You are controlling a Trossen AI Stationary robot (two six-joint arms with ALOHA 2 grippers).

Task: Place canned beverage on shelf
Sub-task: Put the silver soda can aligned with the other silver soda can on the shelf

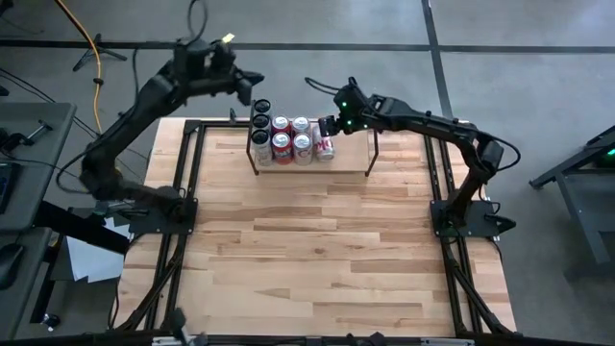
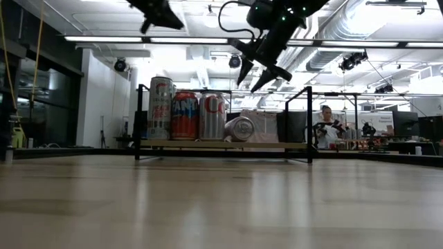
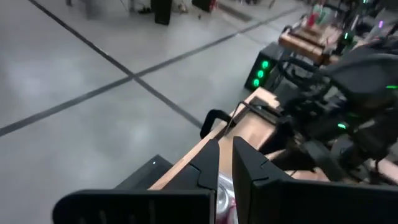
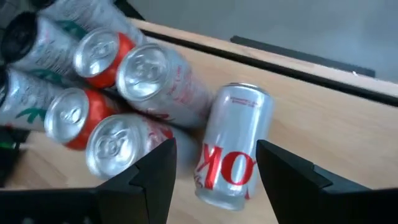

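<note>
- We see the shelf (image 1: 346, 159) at the table's far edge, with upright cans (image 1: 281, 144) packed on its left end.
- One silver can (image 4: 231, 146) lies tipped on its side on the shelf plank, just right of the upright group, touching or almost touching it.
- Our right gripper (image 4: 214, 165) hangs directly above this fallen can, fingers spread about half wide and holding nothing; the can sits between the fingertips in the wrist view, still apart from them.
- In the low view the right gripper (image 2: 261, 66) is clearly above the can tops, not down at the fallen can (image 2: 240, 128).
- Our left gripper (image 1: 245, 88) is up beyond the shelf's far left corner, fingers pressed together, holding nothing.
- We judge the risks thus: the can is round and on its side, so an off-centre pinch could roll it along the plank or off the edge.
- Descending close to the group, a finger could knock the upright cans over.
</note>
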